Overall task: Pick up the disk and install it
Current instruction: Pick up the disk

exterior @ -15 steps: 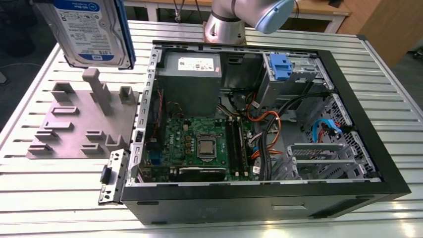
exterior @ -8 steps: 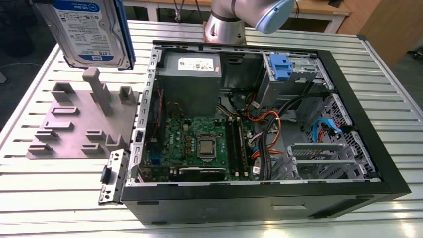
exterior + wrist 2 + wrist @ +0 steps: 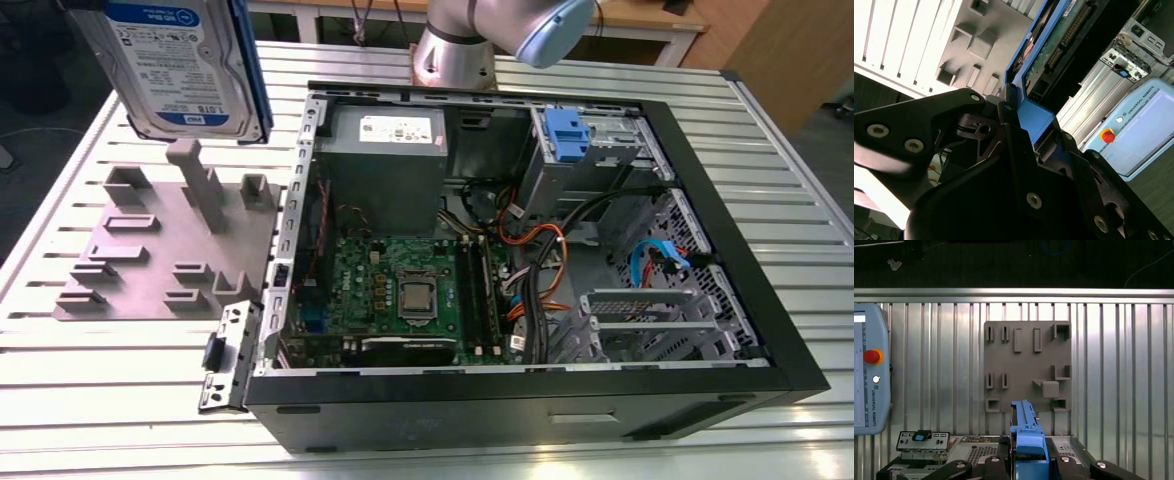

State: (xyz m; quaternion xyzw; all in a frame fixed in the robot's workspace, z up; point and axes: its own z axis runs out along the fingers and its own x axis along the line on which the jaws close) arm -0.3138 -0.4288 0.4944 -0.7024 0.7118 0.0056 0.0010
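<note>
The disk (image 3: 180, 65), a silver drive with a white-and-blue label and a blue carrier frame, hangs upright in the air at the exterior view's upper left, above the grey holder plate (image 3: 147, 250). In the second wrist view my gripper (image 3: 1026, 125) is shut on the disk's blue frame, and the disk's (image 3: 1054, 50) circuit-board side shows beyond the black fingers (image 3: 979, 127). The first wrist view looks along the disk's (image 3: 1026, 432) blue edge between the gripper's (image 3: 1026, 462) fingers, with the holder plate (image 3: 1026, 365) below.
An open black computer case (image 3: 787, 330) lies on the slatted metal table (image 3: 107, 400), to the exterior view's right of the plate. Its drive bay with a blue clip (image 3: 567, 135) is at the far corner. A teach pendant (image 3: 869, 370) lies on the table.
</note>
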